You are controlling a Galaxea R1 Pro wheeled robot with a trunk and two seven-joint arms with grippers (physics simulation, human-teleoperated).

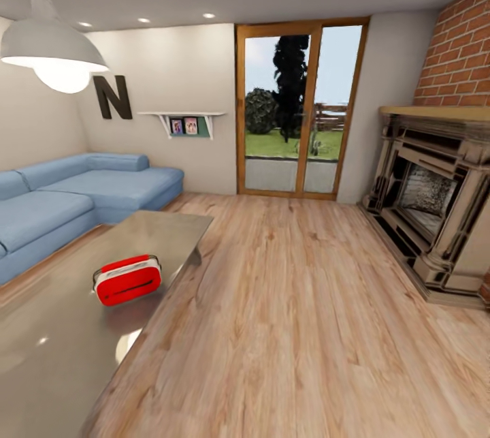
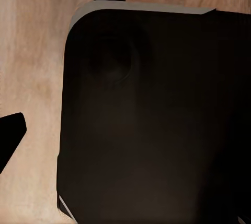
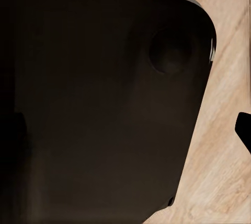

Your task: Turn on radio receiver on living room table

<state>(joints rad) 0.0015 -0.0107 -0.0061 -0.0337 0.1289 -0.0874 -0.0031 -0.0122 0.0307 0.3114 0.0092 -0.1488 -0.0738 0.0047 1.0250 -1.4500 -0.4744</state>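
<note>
There, red radio receiver [image 1: 127, 279] upright on glossy table [image 1: 61, 349], arms unseen

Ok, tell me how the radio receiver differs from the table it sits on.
The radio receiver is bright red with a white rim; the table is glossy grey and reflective. The radio receiver is a small rounded box; the table is a far wider, flat rectangular slab. Both are roughly rectangular in outline.
</note>
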